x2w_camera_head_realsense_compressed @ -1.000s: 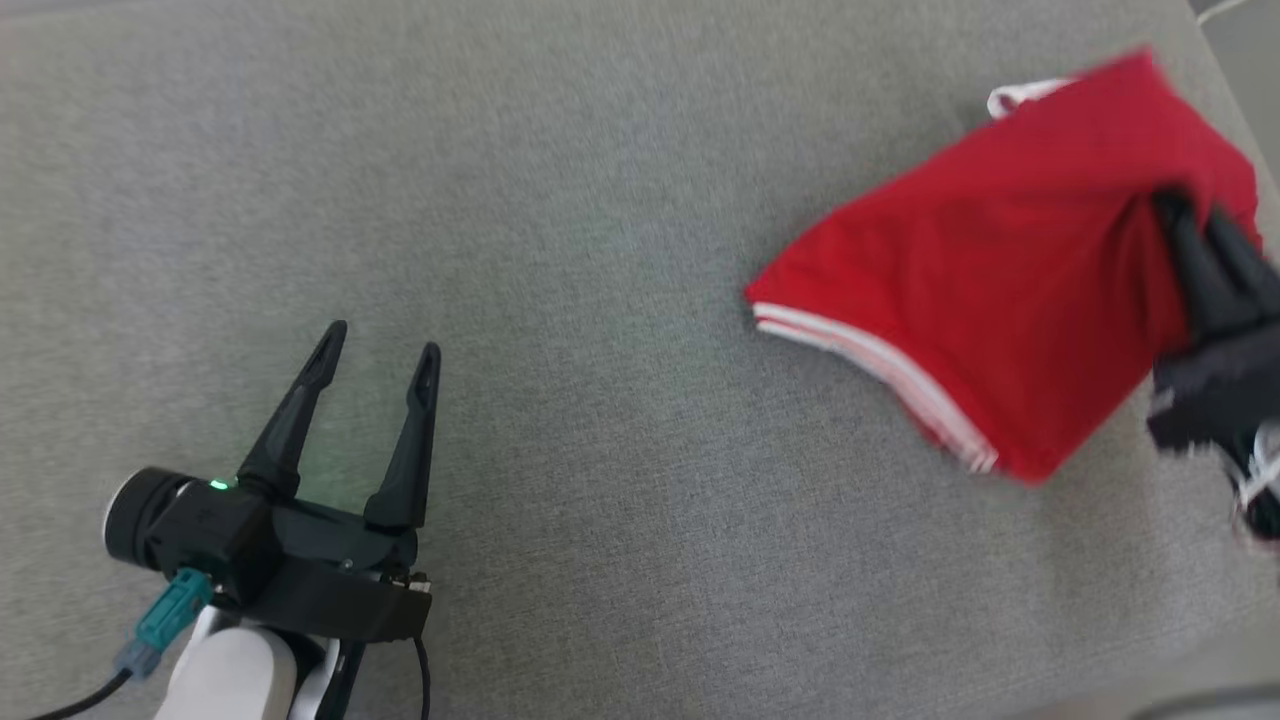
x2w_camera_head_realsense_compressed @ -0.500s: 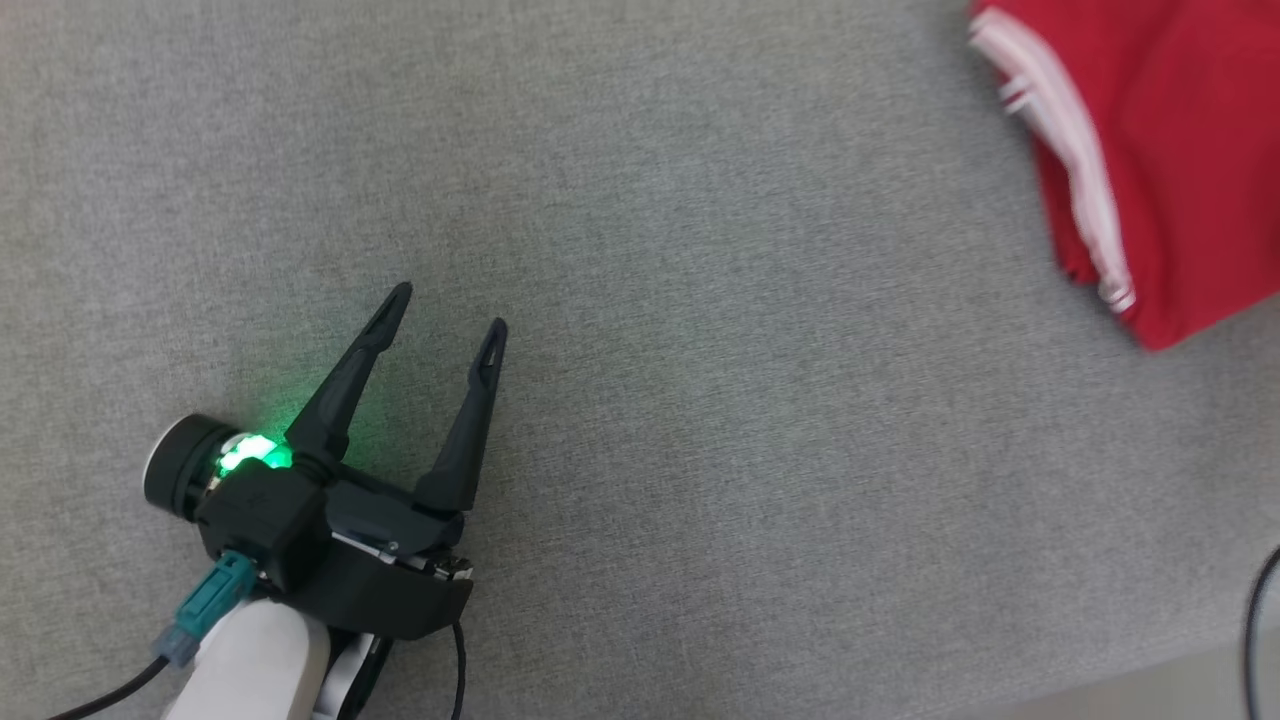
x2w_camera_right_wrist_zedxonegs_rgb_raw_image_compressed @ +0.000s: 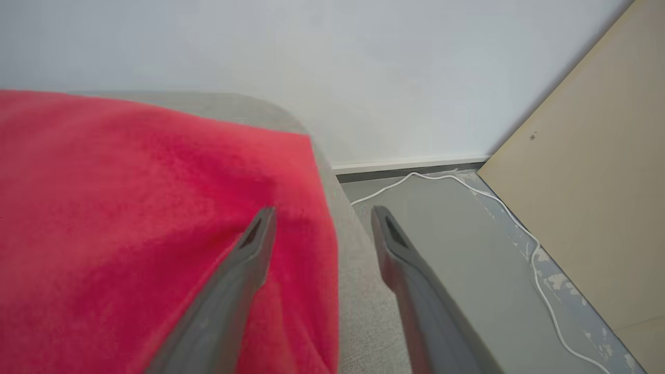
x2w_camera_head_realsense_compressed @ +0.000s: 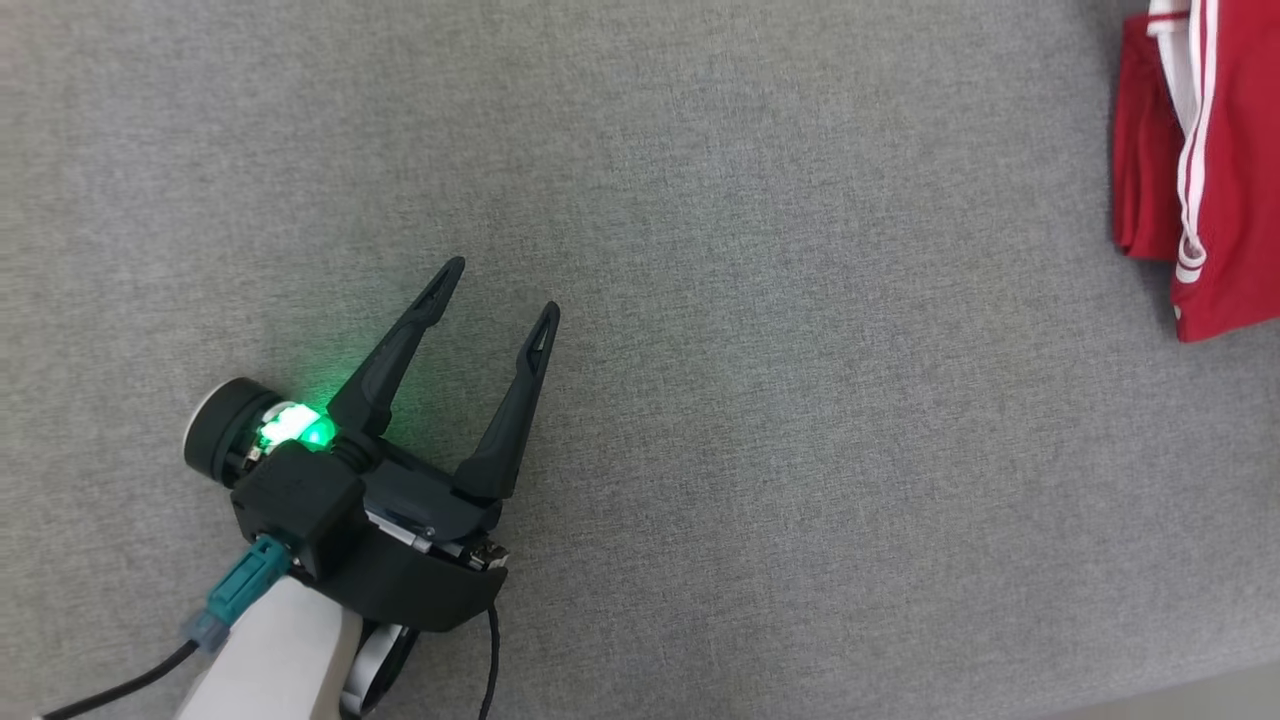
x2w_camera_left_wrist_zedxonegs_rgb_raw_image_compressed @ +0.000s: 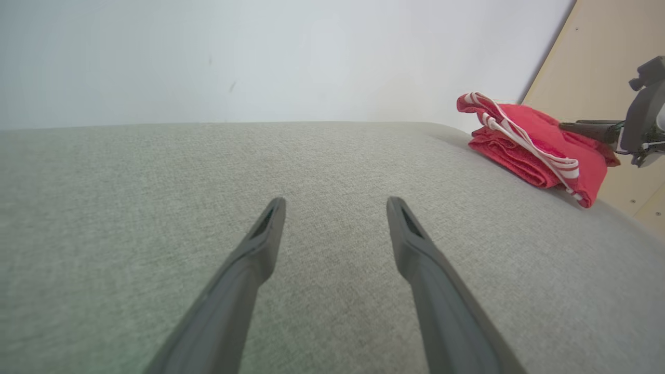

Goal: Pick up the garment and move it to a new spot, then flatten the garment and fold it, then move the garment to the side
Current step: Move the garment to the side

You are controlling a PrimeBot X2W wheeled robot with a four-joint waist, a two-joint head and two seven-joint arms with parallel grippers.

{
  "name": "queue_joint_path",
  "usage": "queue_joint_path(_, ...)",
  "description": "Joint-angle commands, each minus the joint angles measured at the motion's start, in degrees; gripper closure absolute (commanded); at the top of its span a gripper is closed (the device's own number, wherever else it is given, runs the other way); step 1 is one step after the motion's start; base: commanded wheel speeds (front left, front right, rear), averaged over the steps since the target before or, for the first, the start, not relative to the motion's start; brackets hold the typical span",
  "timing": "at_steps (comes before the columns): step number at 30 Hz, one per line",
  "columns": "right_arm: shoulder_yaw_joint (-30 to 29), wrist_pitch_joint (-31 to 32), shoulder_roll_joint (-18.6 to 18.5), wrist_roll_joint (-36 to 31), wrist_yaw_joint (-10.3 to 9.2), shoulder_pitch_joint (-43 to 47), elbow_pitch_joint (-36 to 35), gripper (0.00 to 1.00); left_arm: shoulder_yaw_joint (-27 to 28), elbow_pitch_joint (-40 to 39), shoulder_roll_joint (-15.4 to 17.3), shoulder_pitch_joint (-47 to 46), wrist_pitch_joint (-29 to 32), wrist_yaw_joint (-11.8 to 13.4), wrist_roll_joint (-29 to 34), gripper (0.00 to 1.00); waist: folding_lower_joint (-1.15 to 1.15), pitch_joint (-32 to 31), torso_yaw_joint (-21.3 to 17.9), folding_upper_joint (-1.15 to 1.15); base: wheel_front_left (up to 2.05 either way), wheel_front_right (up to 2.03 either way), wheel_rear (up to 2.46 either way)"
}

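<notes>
Folded red garment [x2w_camera_head_realsense_compressed: 1220,170], upper right of the head view, close to the cushion [x2w_camera_head_realsense_compressed: 760,400] edge. Right gripper [x2w_camera_right_wrist_zedxonegs_rgb_raw_image_compressed: 323,212]: jaws spread, empty, one finger over the cloth. Left gripper [x2w_camera_head_realsense_compressed: 499,289], lower left: jaws spread, empty. Risk: a finger snagging the cloth could undo the fold or drag it onto the floor [x2w_camera_right_wrist_zedxonegs_rgb_raw_image_compressed: 441,244].

No text, label, brand or number can be read anywhere.
</notes>
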Motion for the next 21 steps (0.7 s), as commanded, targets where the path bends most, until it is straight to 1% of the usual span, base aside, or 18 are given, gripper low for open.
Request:
queue_joint_path(1, -0.2, -0.6, 0.2, -1.1, -0.07, -0.4, 0.8, 0.0, 0.0, 2.0, 0.1, 0.7, 0.2, 0.2, -0.5, 0.0, 0.0, -0.6, 0.3, 0.0, 0.0, 0.0, 0.0)
queue_joint_path(4, -1.9, -1.8, 1.4, -2.4, -0.07, -0.4, 2.0, 0.0, 0.6, 2.5, 0.3, 1.4, -0.6, 0.7, -1.1, 0.0, 0.0, -2.1, 0.4, 0.0, 0.0, 0.0, 0.0)
queue_joint_path(6, -3.7, -2.1, 1.7, -3.5, -0.07, 0.0, 0.6, 0.0, 1.2, 2.9, 0.3, 2.0, -0.9, 1.1, -1.5, 0.0, 0.0, -3.3, 0.6, 0.0, 0.0, 0.0, 0.0)
queue_joint_path(8, -6.9, -2.1, 2.2, -5.3, -0.07, 1.4, -3.5, 0.0, 1.6, 3.3, 0.2, 2.5, -1.5, 1.5, -2.0, 0.0, 0.0, -4.7, 0.9, 0.0, 0.0, 0.0, 0.0)
queue_joint_path(13, -15.1, -2.1, 6.7, -10.9, -0.07, 9.1, -17.3, 0.0, 3.2, 4.0, 0.0, 4.3, -2.7, 3.2, -2.7, 0.0, 0.0, -8.4, 2.1, 0.0, 0.0, 0.0, 0.0)
queue_joint_path(17, -19.6, -2.1, 12.3, -15.4, -0.07, 16.3, -28.1, 0.0, 4.7, 4.5, 0.3, 6.0, -3.3, 4.3, -3.6, 0.0, 0.0, -11.2, 3.6, 0.0, 0.0, 0.0, 0.0)
queue_joint_path(21, -20.4, -2.1, 18.0, -18.7, -0.07, 22.6, -36.8, 0.0, 6.3, 4.5, 0.6, 7.2, -4.1, 5.0, -4.7, 0.0, 0.0, -13.2, 5.3, 0.0, 0.0, 0.0, 0.0)
